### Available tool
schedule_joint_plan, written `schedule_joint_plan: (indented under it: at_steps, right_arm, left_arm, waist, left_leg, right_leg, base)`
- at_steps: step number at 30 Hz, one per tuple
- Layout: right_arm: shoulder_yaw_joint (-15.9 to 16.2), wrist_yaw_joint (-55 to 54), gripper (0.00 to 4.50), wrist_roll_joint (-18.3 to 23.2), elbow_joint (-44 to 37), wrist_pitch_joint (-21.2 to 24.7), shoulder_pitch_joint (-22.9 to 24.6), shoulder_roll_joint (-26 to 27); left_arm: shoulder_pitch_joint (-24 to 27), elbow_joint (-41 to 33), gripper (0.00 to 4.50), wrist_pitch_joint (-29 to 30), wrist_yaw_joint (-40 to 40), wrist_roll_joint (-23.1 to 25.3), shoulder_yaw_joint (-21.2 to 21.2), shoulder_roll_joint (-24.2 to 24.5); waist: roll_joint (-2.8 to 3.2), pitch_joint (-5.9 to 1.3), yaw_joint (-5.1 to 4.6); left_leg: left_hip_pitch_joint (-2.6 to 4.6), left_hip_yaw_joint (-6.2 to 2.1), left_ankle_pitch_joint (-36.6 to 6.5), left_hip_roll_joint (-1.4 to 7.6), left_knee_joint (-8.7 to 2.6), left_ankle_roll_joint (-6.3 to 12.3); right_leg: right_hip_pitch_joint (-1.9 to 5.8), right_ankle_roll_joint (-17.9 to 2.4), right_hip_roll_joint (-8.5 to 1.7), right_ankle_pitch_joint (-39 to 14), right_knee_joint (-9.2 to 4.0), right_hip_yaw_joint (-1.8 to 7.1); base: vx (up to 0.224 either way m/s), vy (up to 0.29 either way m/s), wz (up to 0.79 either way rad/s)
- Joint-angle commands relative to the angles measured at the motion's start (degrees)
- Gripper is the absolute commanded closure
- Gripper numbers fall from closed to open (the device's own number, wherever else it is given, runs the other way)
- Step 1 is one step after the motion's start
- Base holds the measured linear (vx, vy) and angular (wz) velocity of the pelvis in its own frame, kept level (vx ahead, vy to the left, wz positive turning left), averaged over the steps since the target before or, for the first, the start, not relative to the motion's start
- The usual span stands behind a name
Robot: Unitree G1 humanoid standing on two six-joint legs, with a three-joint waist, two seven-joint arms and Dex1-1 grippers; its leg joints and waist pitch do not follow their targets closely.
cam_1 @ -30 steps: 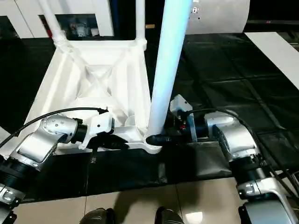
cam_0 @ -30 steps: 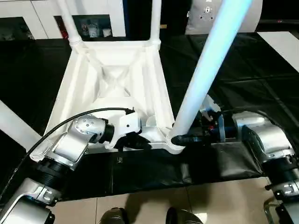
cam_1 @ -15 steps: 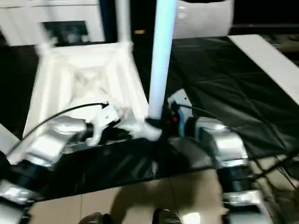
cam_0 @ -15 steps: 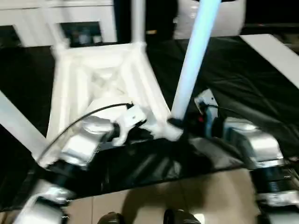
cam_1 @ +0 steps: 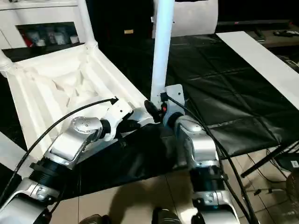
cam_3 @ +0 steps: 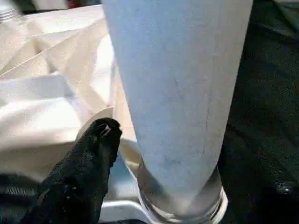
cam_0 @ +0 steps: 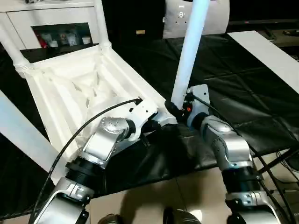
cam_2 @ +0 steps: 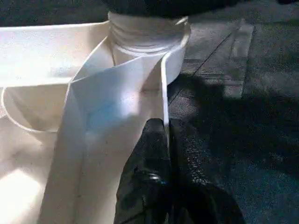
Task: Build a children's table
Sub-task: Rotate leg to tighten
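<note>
Jaws: left gripper pinches the table rim; right gripper straddles a leg.

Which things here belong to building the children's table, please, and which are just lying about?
Job: upturned tabletop; near leg in its corner socket; left gripper pinching the tabletop's rim; right gripper at the leg's base.
Lying about: white cabinet; black worktable sheet.

I see both my silver forearms reaching forward and inward, the wrists bent toward each other. My left gripper is pinched closed. My right gripper stands spread apart.
</note>
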Motion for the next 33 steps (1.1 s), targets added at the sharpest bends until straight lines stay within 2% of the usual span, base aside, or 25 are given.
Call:
schedule_joint_plan:
  at_steps: [1,2,3,4,5,6,8,10,11,15,16,18,20,22,23,27,33]
  right_arm:
    - [4.06,7.44,0.82,2.12,-1.31,-1.25,0.98,-1.61]
    - [3.61,12.36,0.78,3.52,-1.79,-2.15,1.11,-5.40]
    - [3.61,12.36,0.75,3.52,-1.79,-2.15,1.11,-5.40]
    - [3.50,14.89,0.75,4.00,-1.78,-2.66,1.14,-7.08]
    - [3.49,16.10,0.58,4.14,-1.80,-2.91,1.19,-7.82]
    - [3.90,18.91,0.44,3.97,-1.73,-3.63,1.13,-10.02]
    - [4.21,20.97,0.33,3.81,-1.63,-4.19,1.06,-11.64]
    - [5.91,28.57,0.33,2.89,-0.32,-7.53,0.55,-17.16]
    - [6.24,30.03,0.33,2.98,-0.17,-8.23,0.54,-17.99]
    - [7.83,39.49,0.33,5.07,0.97,-10.87,0.46,-22.35]
    - [7.97,41.25,0.50,5.25,1.76,-11.52,0.20,-22.92]
    - [8.53,45.05,0.60,5.97,3.22,-12.11,-0.41,-24.06]
    - [9.44,48.20,0.78,6.44,4.58,-13.42,-1.06,-24.86]
    - [9.81,49.13,0.88,6.47,5.12,-14.26,-1.30,-25.07]
    - [10.05,50.01,0.88,6.57,5.81,-14.76,-1.62,-25.06]
    - [11.23,51.99,1.33,6.33,7.35,-15.43,-2.37,-24.63]
    - [12.03,54.24,1.78,6.65,10.28,-16.20,-3.76,-23.24]
  left_arm:
    - [-0.50,-1.92,4.50,-4.12,-4.48,-1.20,-1.58,1.56]
    - [0.81,-2.76,4.50,-6.97,-9.11,-1.79,-2.48,4.12]
    - [0.81,-2.76,4.50,-6.97,-9.11,-1.79,-2.48,4.12]
    - [1.30,-2.73,4.50,-8.84,-11.12,-2.04,-2.87,5.18]
    - [1.42,-2.52,4.50,-9.51,-11.66,-2.18,-3.03,5.61]
    - [1.75,-2.47,4.50,-11.13,-13.65,-2.58,-3.36,6.73]
    - [1.99,-2.39,4.50,-12.34,-15.14,-2.86,-3.60,7.54]
    - [2.35,-1.93,4.50,-15.66,-20.70,-2.80,-5.24,11.17]
    - [2.30,-1.69,4.50,-16.16,-21.38,-2.73,-5.49,11.67]
    - [1.71,-0.31,4.50,-19.93,-26.39,-3.42,-6.24,13.99]
    - [1.37,0.14,4.50,-21.03,-27.39,-3.58,-6.27,14.30]
    - [0.52,1.55,4.50,-22.61,-28.32,-3.49,-6.13,14.58]
    - [-0.08,2.63,4.50,-24.18,-29.97,-3.98,-6.29,15.01]
    - [-0.24,2.92,4.50,-24.44,-30.43,-4.15,-6.39,15.21]
    - [-0.41,3.24,4.50,-24.95,-30.83,-4.11,-6.60,15.42]
    - [-0.64,3.84,4.50,-25.81,-31.77,-3.98,-6.77,15.56]
    - [-1.10,5.25,4.50,-26.99,-32.50,-4.04,-6.71,15.20]
  waist:
    - [0.53,-5.44,0.87]
    - [0.49,-5.56,1.26]
    - [0.39,-5.65,1.36]
    - [0.56,-5.74,1.70]
    - [0.54,-6.01,2.02]
    - [0.69,-6.38,2.65]
    - [0.59,-6.43,3.46]
    - [0.84,-6.45,4.21]
    - [0.78,-6.44,4.46]
    - [0.64,-6.19,5.02]
    - [0.34,-6.22,5.02]
    - [0.54,-6.21,5.34]
    - [0.38,-6.23,5.45]
    - [0.42,-6.25,5.45]
    - [0.23,-6.28,5.39]
    - [0.24,-6.33,5.44]
    - [0.18,-6.51,5.59]
  left_leg:
    - [0.58,-1.36,-13.61,3.25,-4.29,2.50]
    - [0.56,-1.20,-12.91,3.18,-4.07,2.91]
    - [0.41,-1.14,-12.36,3.13,-3.96,3.20]
    - [0.37,-1.04,-10.90,3.26,-3.83,3.51]
    - [0.25,-0.87,-9.00,3.30,-3.65,3.82]
    - [0.42,-0.76,-7.34,3.35,-3.46,4.08]
    - [0.35,-0.67,-5.94,3.35,-3.33,4.32]
    - [0.54,-0.68,-6.78,3.52,-3.35,4.15]
    - [0.58,-0.64,-7.41,3.52,-3.37,3.90]
    - [0.80,-0.60,-10.37,3.52,-3.41,3.22]
    - [0.76,-0.62,-10.46,3.50,-3.40,3.10]
    - [0.94,-0.60,-11.16,3.57,-3.33,2.92]
    - [0.91,-0.71,-11.86,3.64,-3.34,2.91]
    - [0.82,-0.81,-11.99,3.69,-3.37,2.74]
    - [0.91,-0.84,-12.26,3.64,-3.33,2.67]
    - [0.83,-0.78,-11.37,3.64,-3.28,2.76]
    - [0.68,-0.74,-9.86,3.69,-3.19,3.29]
  right_leg:
    - [3.27,-8.97,-4.81,-21.99,-3.64,3.16]
    - [3.21,-9.31,-4.81,-21.17,-3.39,3.32]
    - [3.28,-9.59,-4.80,-20.56,-3.21,3.37]
    - [3.28,-10.36,-4.81,-18.91,-2.88,3.40]
    - [3.39,-10.96,-4.71,-16.72,-2.46,3.42]
    - [3.35,-11.46,-4.55,-14.97,-2.13,3.41]
    - [3.24,-12.16,-4.34,-12.78,-1.64,3.44]
    - [3.18,-12.11,-4.34,-13.21,-1.45,3.38]
    - [3.26,-11.97,-4.29,-13.66,-1.47,3.39]
    - [3.17,-10.29,-4.43,-20.03,-2.23,3.27]
    - [3.22,-10.14,-4.42,-20.70,-2.26,3.22]
    - [3.02,-9.91,-4.41,-22.29,-2.48,3.21]
    - [3.00,-9.73,-4.38,-23.38,-2.51,3.02]
    - [3.03,-9.50,-4.40,-23.53,-2.40,3.03]
    - [2.98,-9.45,-4.52,-24.22,-2.42,2.99]
    - [3.00,-9.46,-4.45,-23.86,-2.40,3.03]
    - [3.06,-10.84,-4.47,-20.52,-1.91,3.07]
  base:
    - [0.000,0.000,0.00]
    - [0.000,0.000,0.00]
    - [0.000,0.000,0.00]
    - [0.000,0.000,0.00]
    - [0.000,0.000,0.00]
    - [0.000,0.000,0.00]
    - [0.000,0.000,0.00]
    - [0.000,0.000,0.00]
    - [0.000,0.000,0.00]
    - [0.000,0.000,0.00]
    - [0.000,0.000,0.00]
    - [0.000,0.000,0.00]
    - [0.000,0.000,0.00]
    - [0.000,0.000,0.00]
    - [0.000,0.000,0.00]
    - [0.000,0.000,0.00]
    - [0.000,0.000,0.00]
